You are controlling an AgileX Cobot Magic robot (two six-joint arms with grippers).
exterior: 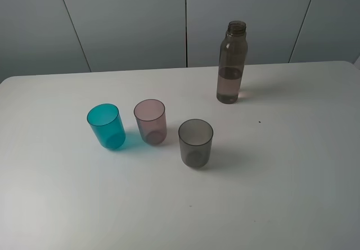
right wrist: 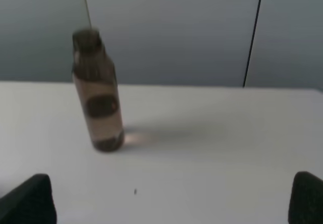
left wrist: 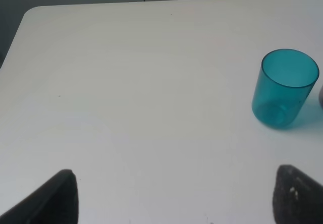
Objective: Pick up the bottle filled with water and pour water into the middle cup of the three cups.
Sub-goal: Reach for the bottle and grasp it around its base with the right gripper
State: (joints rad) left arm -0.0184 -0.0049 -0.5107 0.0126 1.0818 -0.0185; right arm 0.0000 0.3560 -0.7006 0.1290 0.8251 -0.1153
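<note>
- Grey wall panels stand behind a white tabletop [exterior: 292,165], and nothing on it is held yet.
- You find the bottle [exterior: 232,64] upright near the far edge, right of centre and well apart from the cups.
- The three cups run in a slanting row left of centre: teal cup [exterior: 106,126], middle cup [exterior: 150,121] and grey cup [exterior: 196,143], which is closest to the near edge.
- Your left end effector [left wrist: 176,199] is spread wide and empty near the teal cup. Your right end effector [right wrist: 166,201] is also spread wide and empty, and it faces the bottle.
- Expect a light plastic bottle with its weight sitting low, since water fills only the lower part.
- Its smooth, round wall is probably slippery and may give under a hard squeeze.
- Take hold on the straight body at about mid-height, below the shoulder.
- No cap shows on the neck, so keep it upright until it is over the middle cup.
</note>
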